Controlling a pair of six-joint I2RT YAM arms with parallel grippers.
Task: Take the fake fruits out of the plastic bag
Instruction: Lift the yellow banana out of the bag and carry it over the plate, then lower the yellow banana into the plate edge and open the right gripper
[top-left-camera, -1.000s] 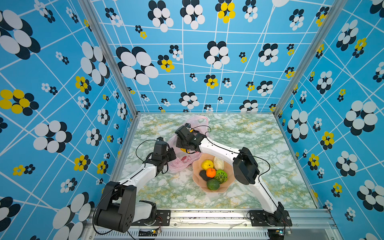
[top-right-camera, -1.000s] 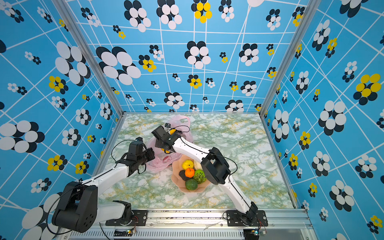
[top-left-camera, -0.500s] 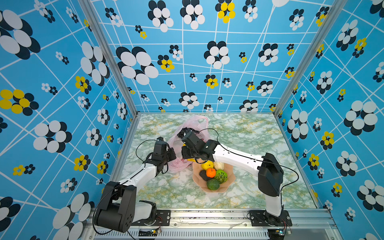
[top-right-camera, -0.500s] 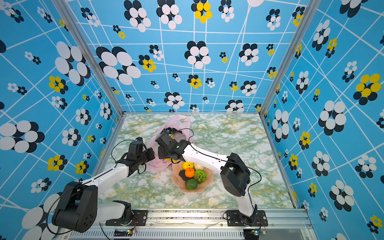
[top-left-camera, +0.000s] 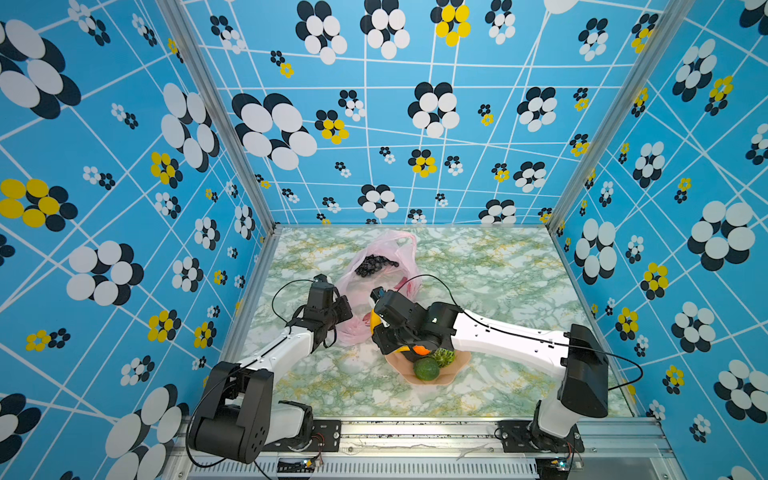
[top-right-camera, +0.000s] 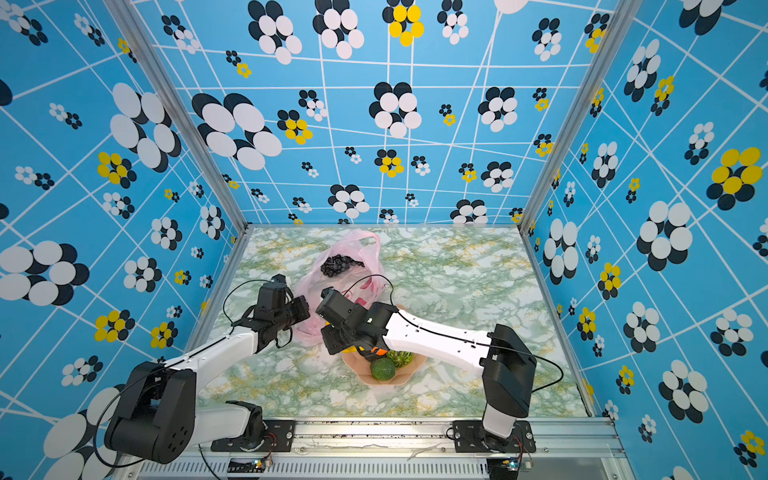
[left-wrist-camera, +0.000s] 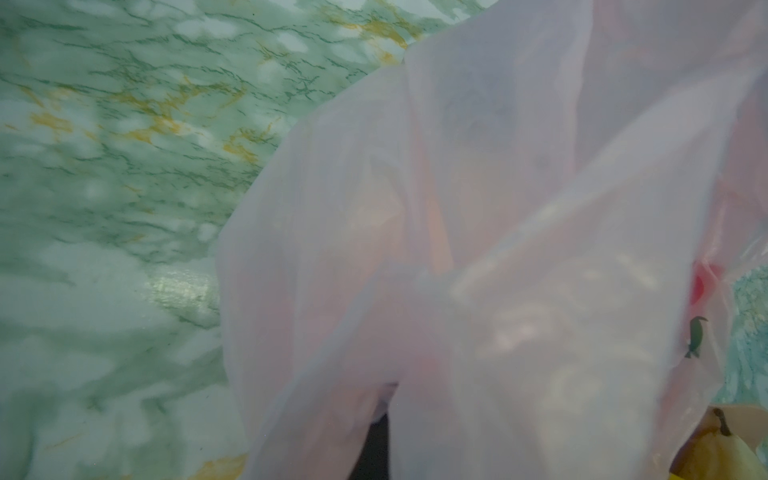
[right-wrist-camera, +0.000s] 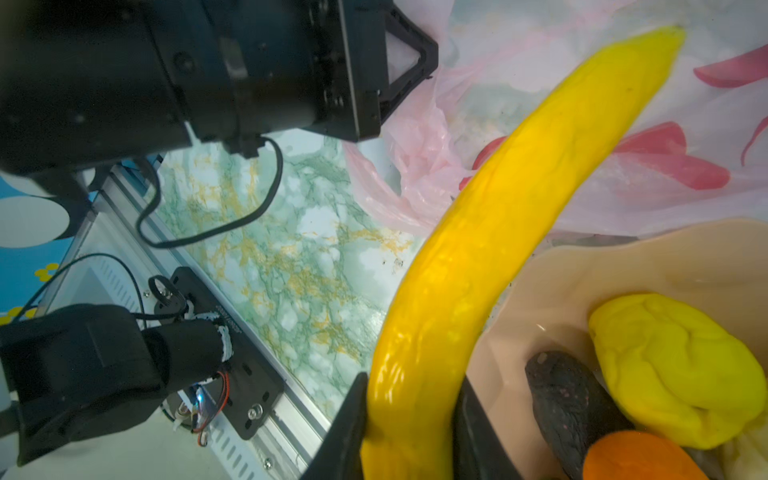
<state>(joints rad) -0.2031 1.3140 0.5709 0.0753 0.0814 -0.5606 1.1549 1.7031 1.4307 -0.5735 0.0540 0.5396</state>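
1. Whereas a second ago my right pincer (top-left-camera: 380, 330) reached into the bag (top-left-camera: 401, 245) beyond the bowl (top-left-camera: 442, 377), in a top view it has pulled back to the bowl's edge nearest the bag, a sliver of banana (top-left-camera: 375, 322) at its tip. Grapes (top-left-camera: 376, 264) lie in the bag's end farthest from the bowl.
2. In a top view my left pincer (top-right-camera: 301, 312) has not shifted: it sits at the bag's fringe, off to the bowl's side.
3. From the left wrist, pink film hangs across the table (left-wrist-camera: 104, 166); my left jaws, mostly hidden, are pressed together on a fold of it.
4. From the right wrist, my right jaws pinch the banana near one end; it runs just beside the bowl's rim, tip toward the bag. A ribbed fruit (right-wrist-camera: 673, 365), avocado (right-wrist-camera: 569, 407) and orange (right-wrist-camera: 640, 457) lie in the bowl.
5. So the banana is out; I judge it wants setting in the bowl, with the grapes the last fruit I see bagged.
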